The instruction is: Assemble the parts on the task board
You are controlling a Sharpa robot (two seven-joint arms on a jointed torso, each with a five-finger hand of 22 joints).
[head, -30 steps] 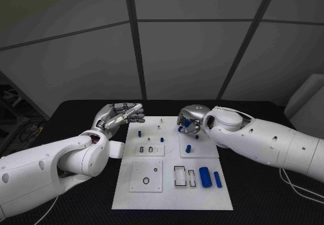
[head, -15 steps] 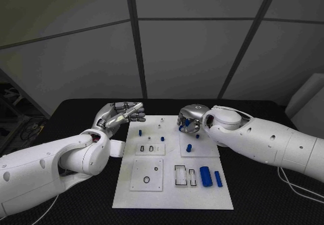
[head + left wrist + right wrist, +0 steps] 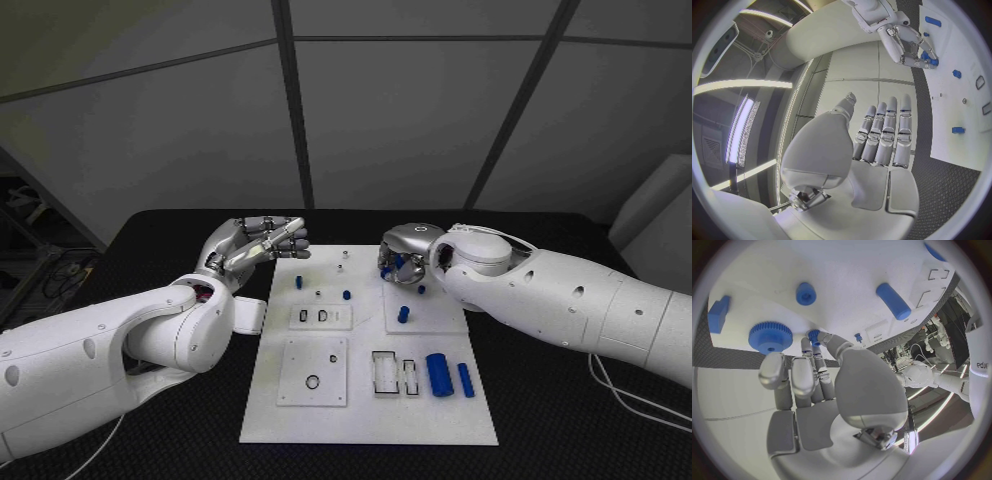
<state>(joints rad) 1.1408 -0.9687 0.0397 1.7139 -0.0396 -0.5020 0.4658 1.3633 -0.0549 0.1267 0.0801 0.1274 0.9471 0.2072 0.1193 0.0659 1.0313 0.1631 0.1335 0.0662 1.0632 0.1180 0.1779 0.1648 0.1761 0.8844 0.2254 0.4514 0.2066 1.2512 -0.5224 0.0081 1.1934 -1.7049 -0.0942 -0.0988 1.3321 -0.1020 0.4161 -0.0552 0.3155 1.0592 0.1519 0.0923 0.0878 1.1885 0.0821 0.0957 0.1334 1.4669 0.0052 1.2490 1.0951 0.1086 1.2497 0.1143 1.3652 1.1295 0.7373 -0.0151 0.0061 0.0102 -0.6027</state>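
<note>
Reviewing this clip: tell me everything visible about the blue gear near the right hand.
The blue gear is a round, toothed disc of matte blue plastic by its look, with a dark hole at its centre. It lies flat on the white task board, at the board's far end, beside a small blue peg. The right hand hangs just over it, fingers curled; whether a fingertip touches it cannot be told. In the head view that hand largely covers it.

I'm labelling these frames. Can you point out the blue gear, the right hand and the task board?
blue gear [image 3: 770, 337]: right wrist view, toothed top face.
right hand [image 3: 405, 255]: head view, middle of the hand.
task board [image 3: 368, 420]: head view, bare near edge.
</note>
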